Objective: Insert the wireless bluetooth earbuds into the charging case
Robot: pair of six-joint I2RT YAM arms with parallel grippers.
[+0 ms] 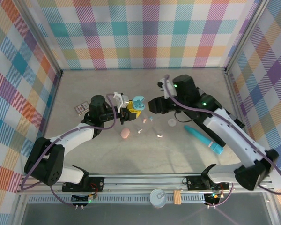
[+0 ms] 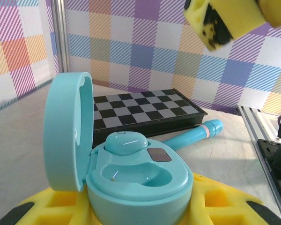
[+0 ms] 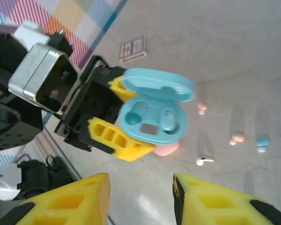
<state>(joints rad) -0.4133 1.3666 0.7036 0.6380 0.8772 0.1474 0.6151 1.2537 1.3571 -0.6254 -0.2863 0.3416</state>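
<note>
Top external view puts the charging case (image 1: 139, 102) at mid-frame, lid up, clamped in my left pincer (image 1: 133, 108). A seated earbud (image 2: 125, 142) fills one well and the other is empty. My right pincer (image 3: 140, 187) hangs apart, holding nothing. The loose teal earbud (image 3: 262, 140) lies on the bench (image 1: 107, 154), lower right of the case. I judge it featherlight, hard and slick, so I'd pinch gently across its rounded body.

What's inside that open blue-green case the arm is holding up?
One teal earbud sits in one socket of the charging case; the other socket is empty. Its underside is hidden by the left pincer.
</note>
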